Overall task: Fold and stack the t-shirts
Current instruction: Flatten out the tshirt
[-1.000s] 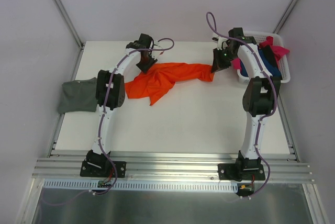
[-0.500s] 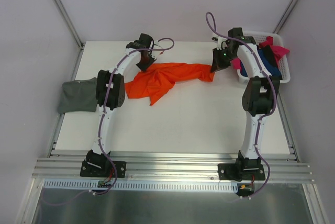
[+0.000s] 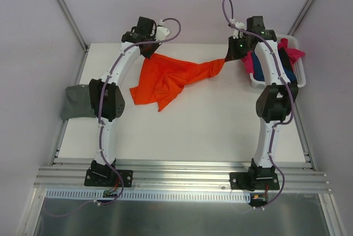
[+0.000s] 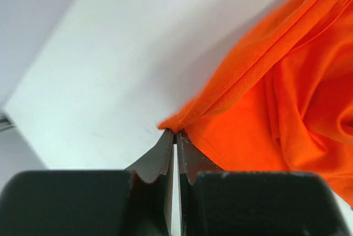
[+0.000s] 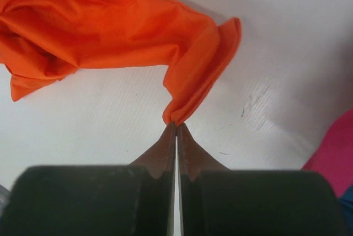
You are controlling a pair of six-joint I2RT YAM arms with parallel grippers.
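The bright orange t-shirt (image 3: 168, 79) hangs stretched between my two grippers above the far part of the table, its lower part draping down onto the surface. My left gripper (image 3: 150, 53) is shut on its left corner, as the left wrist view (image 4: 176, 132) shows. My right gripper (image 3: 227, 58) is shut on its right corner, as the right wrist view (image 5: 176, 124) shows. The orange cloth fills part of those views (image 4: 276, 92) (image 5: 110, 32). The grey-green t-shirt (image 3: 80, 101) lies folded at the table's left edge. The magenta pink t-shirt (image 3: 289, 50) and navy blue t-shirt (image 3: 288, 70) lie in the basket.
The white slatted basket (image 3: 259, 81) stands at the far right corner, close beside my right arm. White walls close in the table at the back and sides. An aluminium rail (image 3: 182, 178) runs along the near edge.
Both grippers have risen and moved toward the back, lifting the orange t-shirt's top edge off the table and stretching it. The left gripper has closed on its corner; the right gripper's grip is unchanged.
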